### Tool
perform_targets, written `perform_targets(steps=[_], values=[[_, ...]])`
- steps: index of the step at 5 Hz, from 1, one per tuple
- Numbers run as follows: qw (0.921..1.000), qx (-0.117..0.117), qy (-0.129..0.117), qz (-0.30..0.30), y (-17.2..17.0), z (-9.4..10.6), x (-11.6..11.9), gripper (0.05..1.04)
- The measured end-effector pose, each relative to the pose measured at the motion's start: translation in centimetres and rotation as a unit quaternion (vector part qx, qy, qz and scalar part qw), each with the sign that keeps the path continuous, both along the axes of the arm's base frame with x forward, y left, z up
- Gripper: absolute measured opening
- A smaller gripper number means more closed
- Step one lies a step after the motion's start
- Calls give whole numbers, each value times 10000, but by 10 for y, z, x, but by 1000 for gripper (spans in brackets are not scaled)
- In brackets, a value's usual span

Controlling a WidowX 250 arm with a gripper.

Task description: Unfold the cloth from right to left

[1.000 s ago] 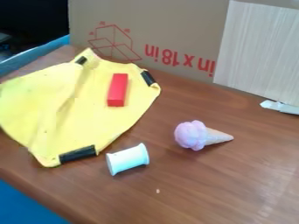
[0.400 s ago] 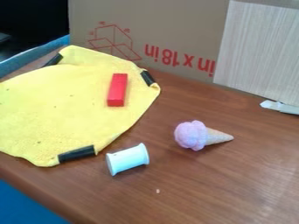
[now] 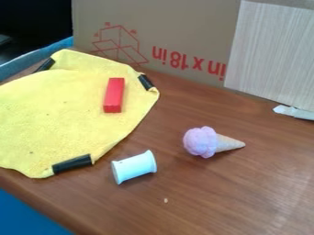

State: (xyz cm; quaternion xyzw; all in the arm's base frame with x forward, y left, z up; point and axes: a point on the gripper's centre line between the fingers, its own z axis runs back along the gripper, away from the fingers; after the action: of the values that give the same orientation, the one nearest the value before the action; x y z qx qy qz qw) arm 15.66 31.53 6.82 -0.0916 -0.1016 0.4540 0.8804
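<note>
Nearest, on the brown wooden table [image 3: 245, 197], a white plastic spool [image 3: 135, 167], lying on its side. Just beside it, the near corner of a soft yellow cloth [image 3: 61, 119] with black strips [image 3: 71, 164] along its edge, spread over the table's left side. Probably light, limp and hard to damage, with more grip than slip; best pinched at a rim beside a strip and drawn low leftward. Farther in, to the right, a toy ice-cream cone [image 3: 213, 142], pink on top, tip to the right. On the cloth, a red oblong block [image 3: 114, 95], likely to drag or tip along. Right edge of the cloth slanting away to a blunt far-right corner; long axis hard to tell. Behind, a brown cardboard box [image 3: 184, 27]. No telling the claw's opening or hold.
</note>
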Motion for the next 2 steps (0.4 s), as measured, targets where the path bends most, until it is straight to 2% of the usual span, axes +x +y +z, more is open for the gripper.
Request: perform_targets(steps=[1,2], values=[[9981,570,248,35,2,17,-4,50],[9911,1111,736,53,-9,25,7,61]])
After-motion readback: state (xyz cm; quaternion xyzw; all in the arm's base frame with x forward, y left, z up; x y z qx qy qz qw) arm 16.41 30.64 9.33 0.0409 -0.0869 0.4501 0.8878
